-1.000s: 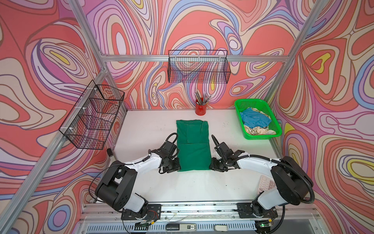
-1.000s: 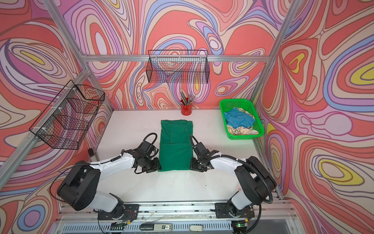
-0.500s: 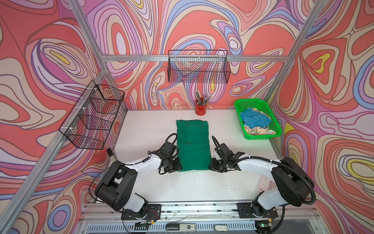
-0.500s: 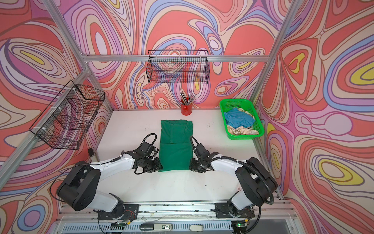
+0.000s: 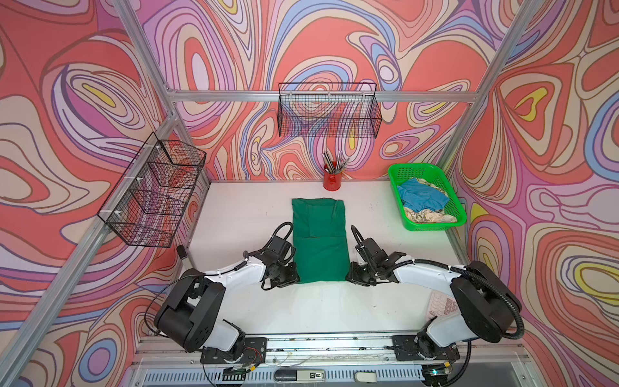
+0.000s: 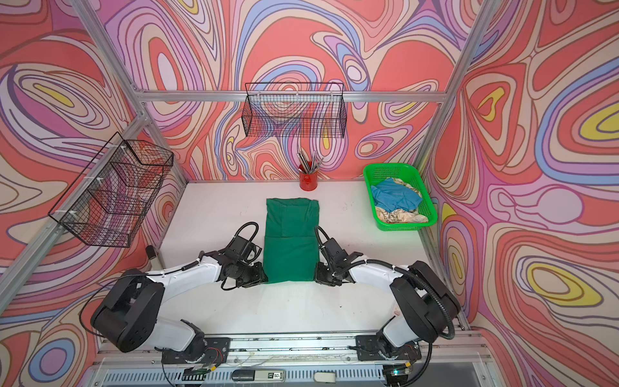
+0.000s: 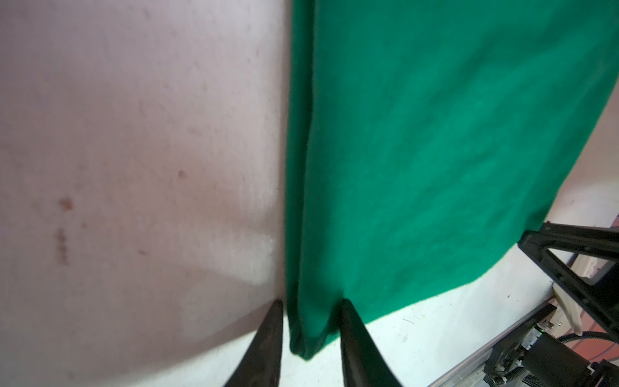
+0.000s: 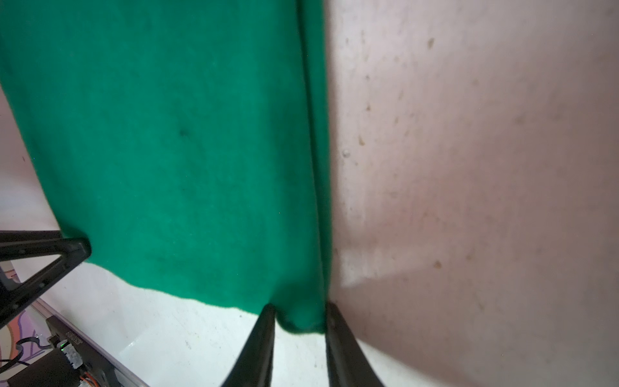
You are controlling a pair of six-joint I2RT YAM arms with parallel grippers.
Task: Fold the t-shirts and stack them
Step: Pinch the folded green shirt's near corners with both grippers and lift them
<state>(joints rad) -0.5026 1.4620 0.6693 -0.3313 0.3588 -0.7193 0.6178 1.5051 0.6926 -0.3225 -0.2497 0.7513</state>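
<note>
A dark green t-shirt point(image 5: 320, 241) point(image 6: 291, 241), folded into a long strip, lies flat mid-table. My left gripper point(image 5: 294, 276) point(image 6: 264, 276) sits at its near left corner. In the left wrist view that gripper point(image 7: 311, 301) is closing on the bunched corner of the green cloth point(image 7: 435, 134). My right gripper point(image 5: 350, 274) point(image 6: 316, 276) sits at the near right corner. In the right wrist view it point(image 8: 299, 306) is closing on that corner of the cloth point(image 8: 167, 134). A light blue t-shirt point(image 5: 422, 197) and a cream patterned one point(image 5: 428, 216) lie crumpled in the basket.
The bright green mesh basket point(image 5: 432, 229) stands at the back right by the wall. A red cup of pens point(image 5: 331, 181) stands behind the shirt at the back edge. Wire baskets hang on the back wall point(image 5: 330, 110) and left wall point(image 5: 154, 194). A pale keypad point(image 5: 442, 306) lies under the right arm.
Both grippers have stayed at the shirt's near corners and their jaws have narrowed onto the cloth. The shirt itself has not moved.
</note>
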